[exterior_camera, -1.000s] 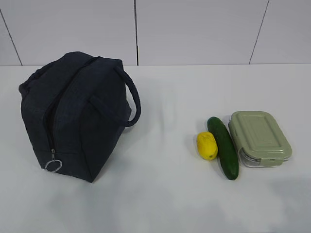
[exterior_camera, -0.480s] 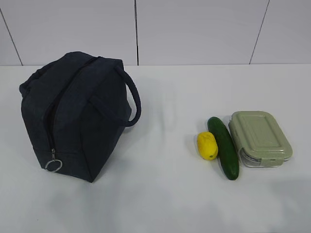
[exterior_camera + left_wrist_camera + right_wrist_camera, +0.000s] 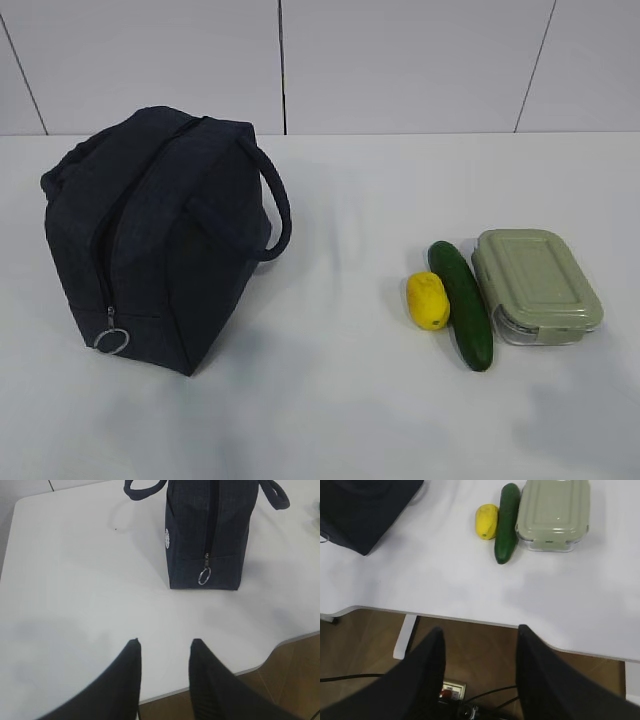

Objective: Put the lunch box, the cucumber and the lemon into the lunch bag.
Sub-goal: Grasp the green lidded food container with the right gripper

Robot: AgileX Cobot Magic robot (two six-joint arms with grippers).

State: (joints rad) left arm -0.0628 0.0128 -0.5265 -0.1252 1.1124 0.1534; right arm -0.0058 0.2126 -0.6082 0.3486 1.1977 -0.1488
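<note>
The boxy dark navy fabric lunch bag (image 3: 160, 240) stands zipped on the white desk (image 3: 340, 400). Well apart lie the yellow lemon (image 3: 428, 300), the long dark green cucumber (image 3: 462, 303) and the sage-lidded clear lunch box (image 3: 535, 285), side by side. Both the left gripper (image 3: 164, 647) and the right gripper (image 3: 480, 635) hang with jaws spread, holding nothing.

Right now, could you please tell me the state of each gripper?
Left gripper: open, holding nothing, above bare table short of the lunch bag.
Right gripper: open, holding nothing, back past the table edge.
</note>
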